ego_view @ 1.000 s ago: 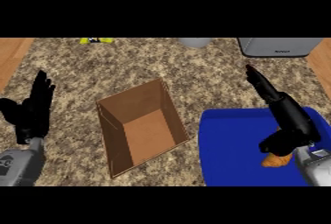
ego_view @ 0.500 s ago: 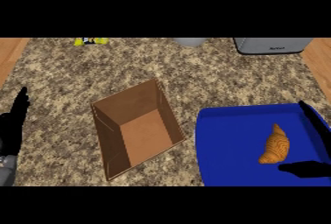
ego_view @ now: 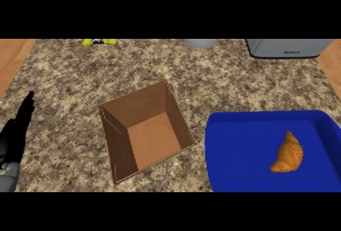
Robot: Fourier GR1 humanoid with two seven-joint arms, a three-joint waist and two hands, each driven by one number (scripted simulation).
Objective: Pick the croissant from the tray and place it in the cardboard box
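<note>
Golden croissant (ego_view: 287,154) is lying ungrasped in the blue tray (ego_view: 240,149); your left hand (ego_view: 15,135) is resting released, right hand unseen; approach, then grasp it

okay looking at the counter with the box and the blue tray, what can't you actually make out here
- Right hand: in the head view it does not show at all.
- Left hand: cut off by the left edge; dark straight fingers, part of the palm and the grey wrist show.
- Blue tray: its right and lower sides run past the picture's edges; the croissant on it shows whole.
- Grey appliance, grey item and yellow object: cut off at the top, too little shows to identify.
</note>
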